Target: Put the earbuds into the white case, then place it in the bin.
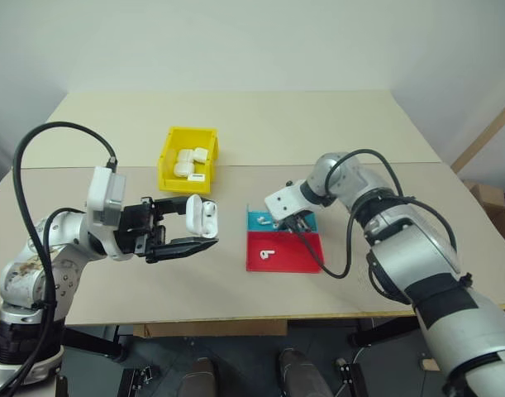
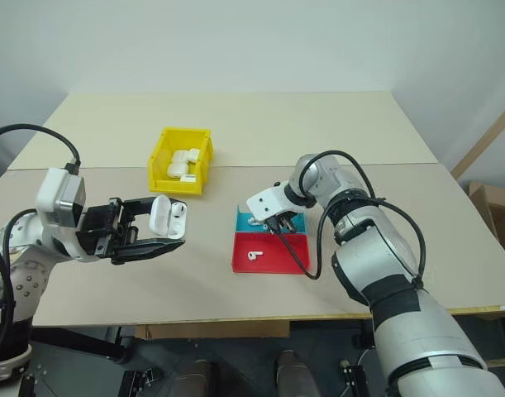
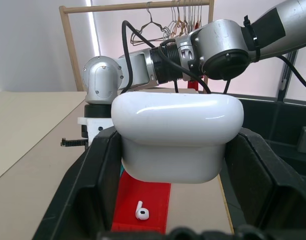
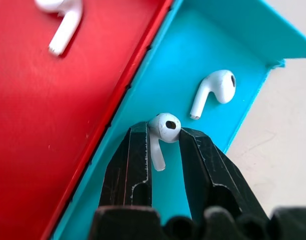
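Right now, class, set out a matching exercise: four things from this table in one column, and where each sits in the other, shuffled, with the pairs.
Things
1. white case
2. earbud with its stem between two black fingers
3. lone earbud
4. yellow bin

Places
A. on the red half of the tray
B. on the table beyond the left gripper, holding white cases
C. in the teal half of the tray, at the right gripper
D. held open in the left gripper

Pairs: 1-D, 2-C, 3-A, 4-B
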